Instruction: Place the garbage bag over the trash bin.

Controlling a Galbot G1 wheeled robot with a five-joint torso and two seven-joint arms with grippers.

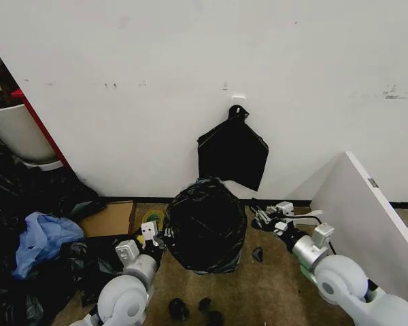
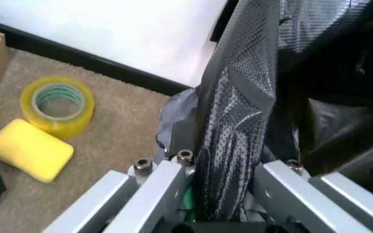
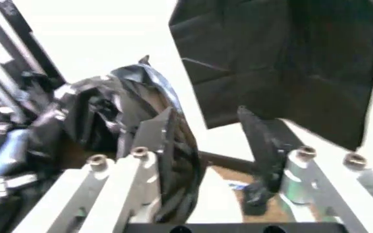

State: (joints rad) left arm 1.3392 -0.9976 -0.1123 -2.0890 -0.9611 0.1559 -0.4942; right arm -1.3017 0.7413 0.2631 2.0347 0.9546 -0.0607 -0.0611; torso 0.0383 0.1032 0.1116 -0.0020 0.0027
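Garbage bag (image 1: 205, 227): it is seen draped over the bin on the carpeted floor (image 1: 258, 292) just before the wall (image 1: 156, 81), so that the bin beneath is hidden entirely.
Other bag: a flat black bag with a knotted top (image 1: 232, 153) is hung on the wall directly above.
Left gripper (image 1: 151, 236): it is pressed against the bag's left flank; in the left wrist view (image 2: 228, 194) a fold of black film is seen clamped between its fingers.
Right gripper (image 1: 266, 216): it is held near the bag's right side; in the right wrist view (image 3: 206, 145) its fingers stand apart, nothing being pinched, with bag film (image 3: 122, 107) just beside one finger.
Handling: the film is judged thin, light, limp and slippery; it is best taken by a bunched fold near the hem, since a single layer may slip or tear.
Orientation: the long axis is upright, the open mouth upward, the closed bottom toward the floor.
Nearby: a tape roll (image 2: 57, 104) and a yellow sponge (image 2: 29, 149) lie beside it.
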